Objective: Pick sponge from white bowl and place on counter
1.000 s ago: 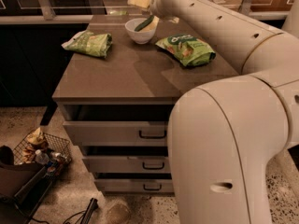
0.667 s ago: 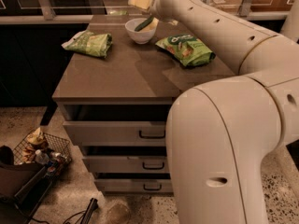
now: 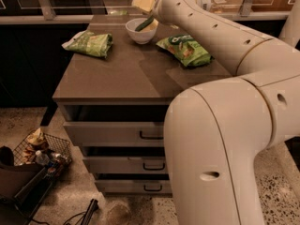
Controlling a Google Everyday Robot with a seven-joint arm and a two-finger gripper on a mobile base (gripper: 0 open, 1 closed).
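The white bowl (image 3: 139,33) stands at the back middle of the counter (image 3: 126,74). The sponge (image 3: 144,23), dark green over pale yellow, leans tilted in the bowl with one end above the rim. My gripper (image 3: 152,17) is at the end of the white arm, right above the bowl's right rim and at the sponge's upper end. The wrist hides most of it. I cannot tell whether it touches the sponge.
A green snack bag (image 3: 92,43) lies left of the bowl and another (image 3: 186,49) lies right of it. The cabinet's drawers (image 3: 117,134) are below. A wire basket (image 3: 40,150) of items sits on the floor at the left. My arm's large body (image 3: 220,139) fills the right.
Almost nothing differs. The arm's end stays over the bowl and the sponge still leans in it.
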